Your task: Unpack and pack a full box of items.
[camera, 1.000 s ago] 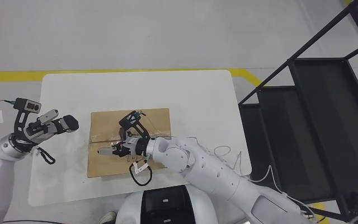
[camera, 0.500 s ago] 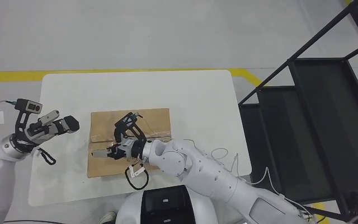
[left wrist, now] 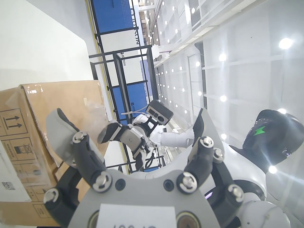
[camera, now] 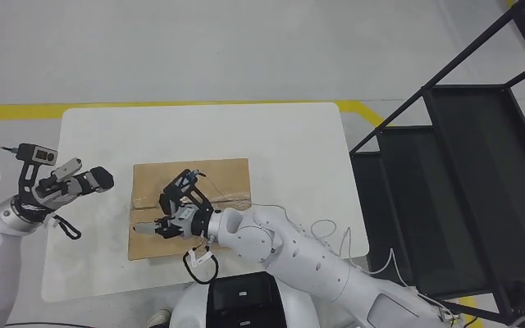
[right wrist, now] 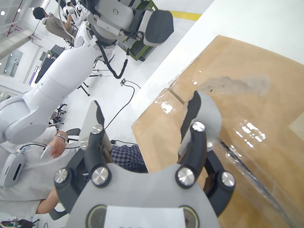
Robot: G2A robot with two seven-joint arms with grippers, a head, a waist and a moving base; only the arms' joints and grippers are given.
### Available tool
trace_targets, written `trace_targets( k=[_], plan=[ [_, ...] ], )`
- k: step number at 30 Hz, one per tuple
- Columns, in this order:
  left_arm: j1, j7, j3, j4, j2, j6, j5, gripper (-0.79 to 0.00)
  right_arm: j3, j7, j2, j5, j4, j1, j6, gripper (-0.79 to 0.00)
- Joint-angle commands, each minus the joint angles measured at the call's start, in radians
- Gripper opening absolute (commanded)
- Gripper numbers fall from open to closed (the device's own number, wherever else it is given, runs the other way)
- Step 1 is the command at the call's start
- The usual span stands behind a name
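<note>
A closed brown cardboard box (camera: 221, 176) taped along its seam lies in the middle of the white table (camera: 98, 131). My right gripper (camera: 154, 227) stands open at the box's left edge. In the right wrist view one of the fingers (right wrist: 204, 112) rests over the box (right wrist: 249, 84) top, while the other is also above the box, higher up. My left gripper (camera: 86, 175) is open and holds nothing, raised off the table's left side, apart from the box. The left wrist view shows the box (left wrist: 35, 124) side and the right gripper (left wrist: 111, 135) beyond my left gripper (left wrist: 129, 129).
A black metal step rack (camera: 443, 164) stands to the right of the table. A yellow floor line (camera: 164, 105) runs behind the far edge. White tabletop lies bare around the box on all sides.
The right gripper has slid leftward across the box top to its left edge. The left arm has hardly moved.
</note>
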Motion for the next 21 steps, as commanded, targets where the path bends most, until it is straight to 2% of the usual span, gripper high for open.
trace_targets(
  k=[1,4,7,8,13,16,21],
  plan=[
    [0.001,0.018,-0.017,0.006,-0.001,0.000,-0.027,0.000,-0.011,-0.001,-0.007,0.011,0.022,0.007,0.000,-0.320],
    [0.005,0.049,-0.052,0.014,-0.001,-0.004,-0.066,0.000,-0.030,-0.009,-0.022,0.036,0.068,0.023,-0.007,-0.222],
    [0.010,0.064,-0.087,0.021,-0.001,-0.001,-0.091,0.000,-0.046,-0.018,-0.037,0.055,0.106,0.039,-0.017,-0.022],
    [0.012,0.067,-0.097,0.022,0.000,0.001,-0.095,0.000,-0.050,-0.019,-0.041,0.061,0.118,0.044,-0.018,0.000],
    [0.021,0.076,-0.125,0.026,0.000,0.009,-0.101,0.000,-0.051,-0.025,-0.058,0.099,0.169,0.061,-0.033,0.000],
    [0.025,0.080,-0.125,0.026,-0.002,0.010,-0.096,0.000,-0.028,-0.059,-0.059,0.139,0.169,0.052,-0.089,0.000],
    [0.035,0.070,-0.113,0.015,-0.007,0.018,-0.092,0.000,0.060,-0.056,-0.026,0.154,0.067,-0.024,-0.149,0.000]
  ],
)
